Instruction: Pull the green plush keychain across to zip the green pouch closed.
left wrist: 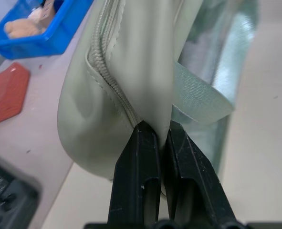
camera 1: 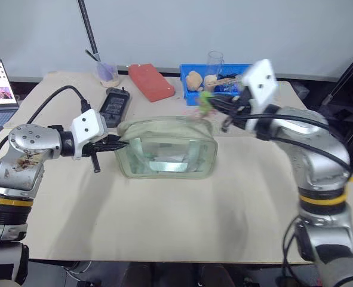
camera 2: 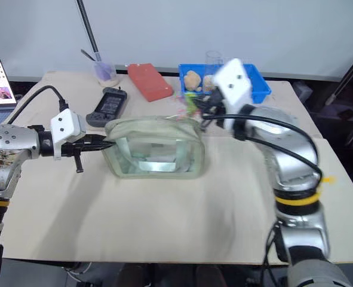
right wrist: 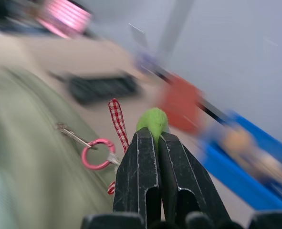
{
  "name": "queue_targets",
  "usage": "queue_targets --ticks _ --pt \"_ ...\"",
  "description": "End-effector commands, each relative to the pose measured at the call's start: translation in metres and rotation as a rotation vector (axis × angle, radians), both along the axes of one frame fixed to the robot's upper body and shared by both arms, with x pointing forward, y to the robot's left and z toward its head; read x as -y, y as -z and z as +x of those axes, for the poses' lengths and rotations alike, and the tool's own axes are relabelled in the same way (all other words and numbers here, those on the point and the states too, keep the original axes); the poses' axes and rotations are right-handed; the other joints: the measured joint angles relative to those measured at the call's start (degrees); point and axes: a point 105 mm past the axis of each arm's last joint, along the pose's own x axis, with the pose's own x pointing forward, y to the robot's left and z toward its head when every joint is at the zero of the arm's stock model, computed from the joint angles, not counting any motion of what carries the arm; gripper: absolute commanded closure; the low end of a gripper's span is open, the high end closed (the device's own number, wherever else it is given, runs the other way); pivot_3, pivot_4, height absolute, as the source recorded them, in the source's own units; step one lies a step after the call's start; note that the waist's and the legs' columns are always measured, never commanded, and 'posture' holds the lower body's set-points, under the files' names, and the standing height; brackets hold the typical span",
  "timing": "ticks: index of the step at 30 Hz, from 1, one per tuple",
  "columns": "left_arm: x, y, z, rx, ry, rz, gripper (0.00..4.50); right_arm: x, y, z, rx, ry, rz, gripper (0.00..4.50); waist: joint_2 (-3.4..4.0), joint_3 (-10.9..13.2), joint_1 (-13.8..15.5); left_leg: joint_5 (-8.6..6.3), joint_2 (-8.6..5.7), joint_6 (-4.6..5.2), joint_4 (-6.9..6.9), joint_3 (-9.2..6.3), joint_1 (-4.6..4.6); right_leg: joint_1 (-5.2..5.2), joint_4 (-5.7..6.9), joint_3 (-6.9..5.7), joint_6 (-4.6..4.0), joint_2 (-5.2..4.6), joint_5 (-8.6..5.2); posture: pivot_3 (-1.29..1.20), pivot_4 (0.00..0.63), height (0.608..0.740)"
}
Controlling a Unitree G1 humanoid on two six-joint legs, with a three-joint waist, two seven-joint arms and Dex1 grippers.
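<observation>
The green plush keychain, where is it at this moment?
The green plush keychain is pinched in the right hand, at the right end of the green pouch, just in front of the blue tray.

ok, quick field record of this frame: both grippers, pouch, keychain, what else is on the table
left gripper: shut on the green pouch, pinching its left end by the zipper seam
right gripper: shut on the green plush keychain, at the pouch's right end
keychain link: pink ring and checked ribbon join it to the zipper pull
pouch: on the table, upright
behind pouch: blue tray with tan plush toys, red case, black device
</observation>
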Motion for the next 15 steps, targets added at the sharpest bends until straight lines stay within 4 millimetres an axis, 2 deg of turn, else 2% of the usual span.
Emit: queue_targets --ticks 1,3,5,10,15 --pt "-0.011 0.000 0.006 0.006 -0.039 0.042 4.50 0.043 -0.009 -0.004 0.079 0.193 -0.012 4.47 0.00 0.0 -0.4 0.00 0.01 0.00 -0.01 0.00 0.01 -0.01 0.00 0.01 -0.01 0.02 0.00 0.00 0.150 0.740" --pt "-0.014 0.000 0.006 0.005 -0.041 0.045 4.50 0.056 0.000 -0.003 0.070 0.254 -0.008 4.47 0.00 0.0 -0.5 0.00 0.02 0.01 -0.04 -0.03 0.04 -0.01 0.02 0.02 -0.01 0.06 0.00 0.00 0.150 0.740" --pt "-0.015 0.000 0.007 0.004 -0.042 0.047 4.50 0.060 0.017 -0.001 0.045 0.285 -0.012 4.47 0.01 0.0 -0.6 0.00 0.02 0.01 -0.05 -0.03 0.05 -0.02 0.05 0.02 0.00 0.07 0.00 0.00 0.150 0.740" --pt "-0.011 0.003 0.010 0.005 -0.035 0.036 4.50 0.027 0.085 0.001 -0.135 0.209 0.072 4.47 -0.02 0.0 -0.6 0.00 0.02 0.01 -0.05 -0.05 0.10 0.06 0.04 0.02 0.04 0.09 -0.01 0.00 0.150 0.740" --pt "-0.008 0.005 0.008 0.004 -0.030 0.026 4.50 0.005 0.130 0.000 -0.259 0.154 0.103 4.47 -0.01 0.0 -0.7 0.01 0.01 0.02 -0.03 -0.04 0.11 0.06 0.06 0.04 0.04 0.08 -0.01 0.00 0.150 0.740"
